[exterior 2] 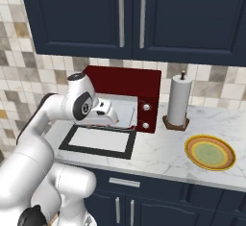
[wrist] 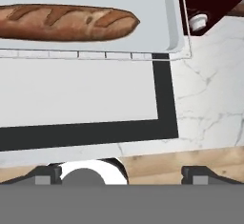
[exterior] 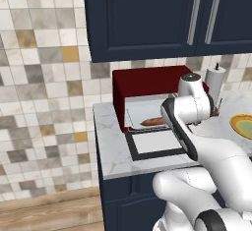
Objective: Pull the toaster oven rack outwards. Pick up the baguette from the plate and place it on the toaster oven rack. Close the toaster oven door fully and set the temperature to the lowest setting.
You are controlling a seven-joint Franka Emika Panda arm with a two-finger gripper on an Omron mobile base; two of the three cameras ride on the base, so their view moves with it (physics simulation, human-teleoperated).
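Golden-brown, the baguette (wrist: 66,22) lies flat on the pulled-out toaster oven rack (wrist: 157,32), and the plate (exterior 2: 210,153) sits bare on the bench (exterior 2: 163,157). My tool (wrist: 121,173) hangs above with its jaws wide apart, holding nothing. The toaster oven door (wrist: 162,99) lies open flat; I judge closing it comes next, lifting from its front edge.

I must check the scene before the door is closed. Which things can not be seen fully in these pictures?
- Baguette: hand view, left end cut off by the picture edge; left base view, right part hidden behind the arm.
- Toaster oven rack: right base view, left part hidden by the arm.
- Plate: left base view, cut off by the right edge.
- Knob markings: too small to read.
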